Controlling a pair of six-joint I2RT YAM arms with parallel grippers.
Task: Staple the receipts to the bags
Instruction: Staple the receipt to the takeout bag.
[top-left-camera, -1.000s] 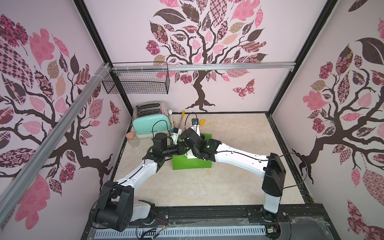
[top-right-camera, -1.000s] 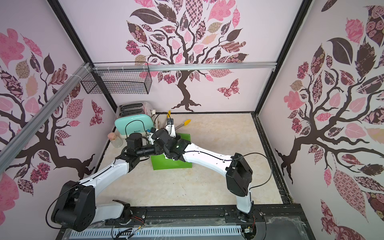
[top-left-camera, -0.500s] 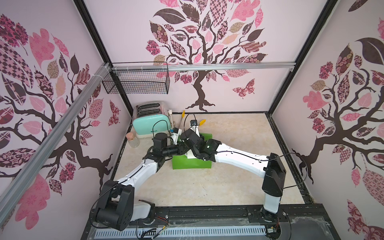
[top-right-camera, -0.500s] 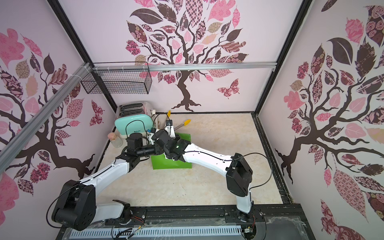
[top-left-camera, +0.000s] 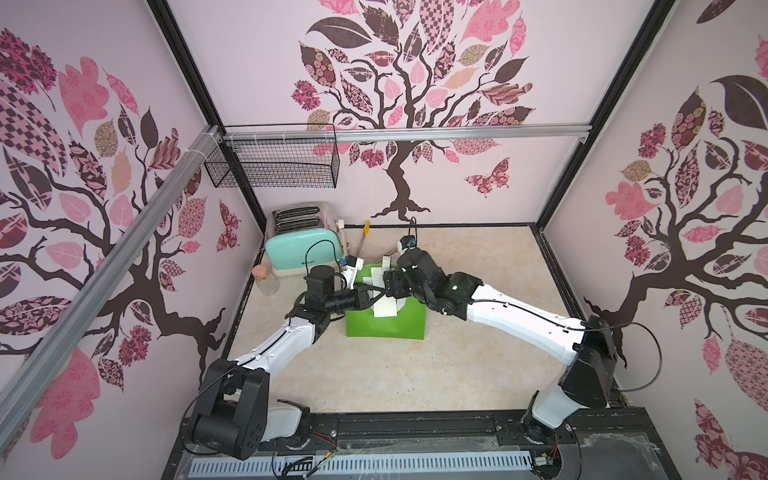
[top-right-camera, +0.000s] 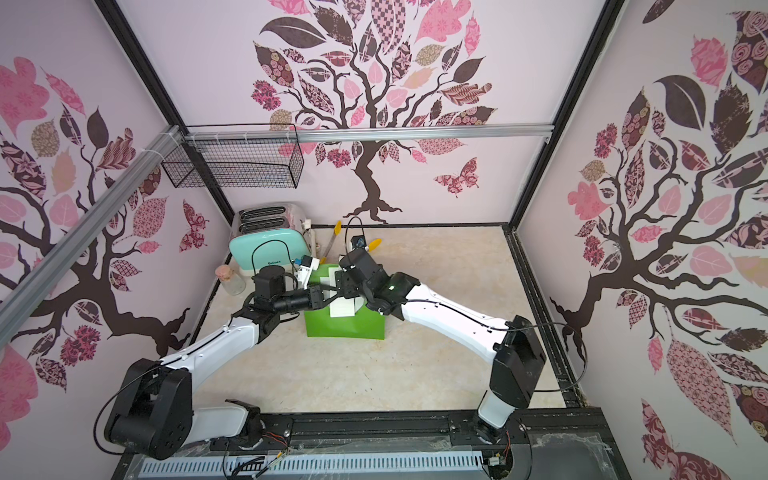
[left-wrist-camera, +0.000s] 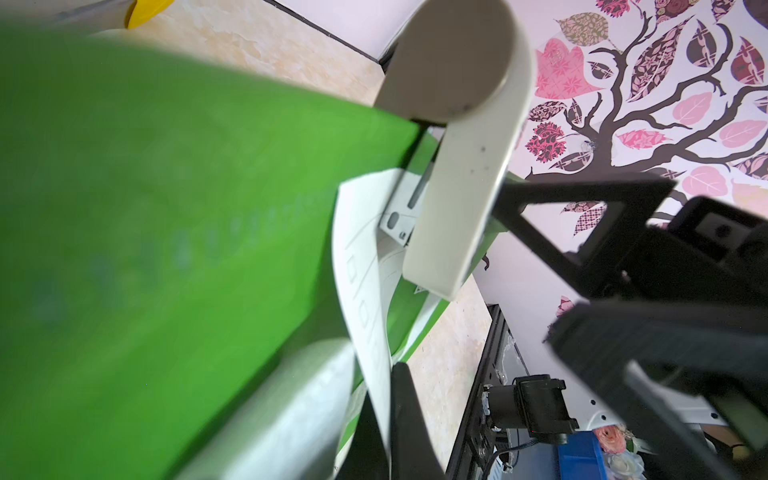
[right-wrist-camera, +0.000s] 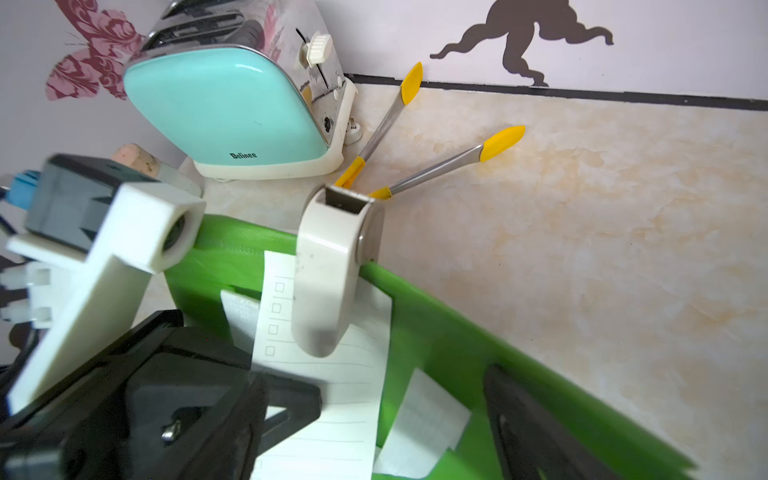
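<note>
The bright green bag (top-left-camera: 386, 326) stands upright on the table, large in the left wrist view (left-wrist-camera: 166, 249). The white receipt (right-wrist-camera: 332, 395) lies over its upper edge, also visible in a top view (top-right-camera: 341, 308). A white stapler (right-wrist-camera: 328, 282) straddles the edge of bag and receipt; it stands free in the left wrist view (left-wrist-camera: 457, 174). My left gripper (left-wrist-camera: 390, 399) is shut, pinching the receipt's edge, and reaches in from the left (top-left-camera: 368, 297). My right gripper (right-wrist-camera: 386, 432) is open just behind the stapler, holding nothing, with one finger (right-wrist-camera: 519, 415) over the bag.
A mint toaster (top-left-camera: 301, 245) stands at the back left, with a corked jar (top-left-camera: 266, 280) beside it. Yellow-tipped tongs (right-wrist-camera: 440, 162) lie behind the bag. A white strap handle (right-wrist-camera: 424, 428) rests on the bag. A wire basket (top-left-camera: 274, 166) hangs on the back wall.
The right gripper's jaws have spread open off the stapler. The right arm has shifted to the right, the left arm stays in nearly the same place, and the left gripper keeps its pinch.
</note>
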